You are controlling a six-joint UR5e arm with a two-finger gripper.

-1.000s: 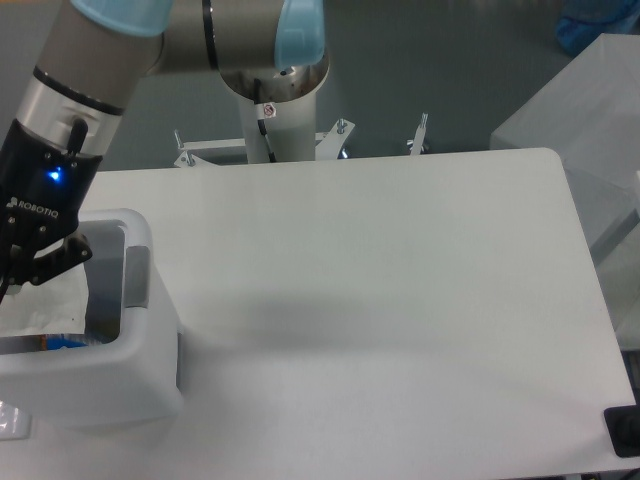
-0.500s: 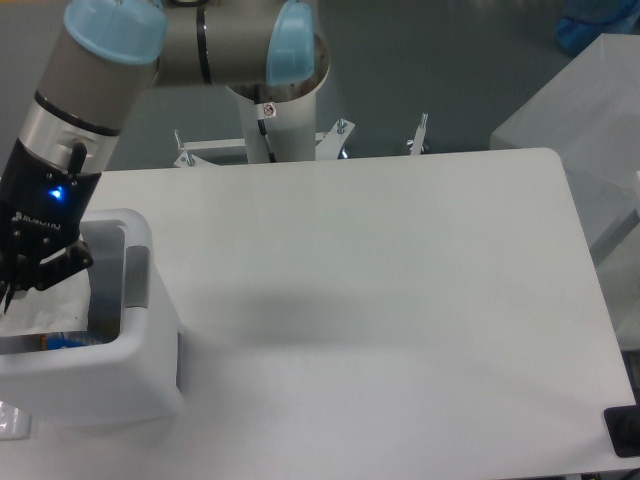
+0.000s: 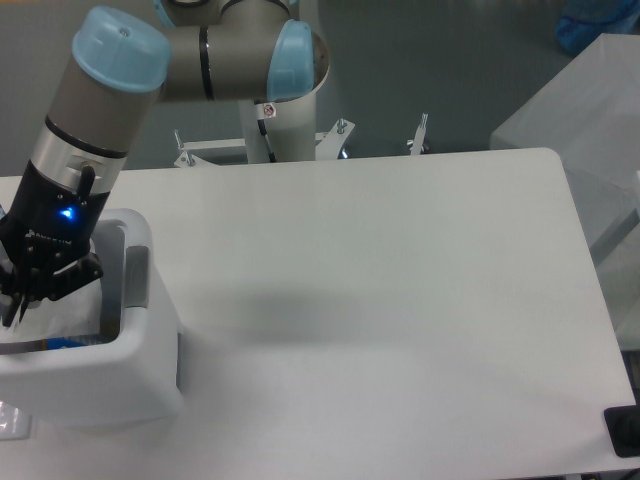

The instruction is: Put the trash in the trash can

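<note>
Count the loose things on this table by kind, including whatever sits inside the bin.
White boxy plastic bin: 1
Crumpled white wrapper, inside the bin: 1
Clear crinkled plastic piece, on the table beside the bin: 1
Black object at the table's corner: 1
Blue item, inside the bin: 1
Total: 5

White boxy trash can (image 3: 120, 375) stands upright at the table's eight o'clock edge, grey panel facing three o'clock; a white crumpled wrapper (image 3: 62, 318) lies inside.

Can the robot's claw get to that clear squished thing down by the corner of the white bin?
Probably not right away: the gripper is down inside the trash can, and the clear piece lies outside, beyond the bin's near wall, mostly cut off.
</note>
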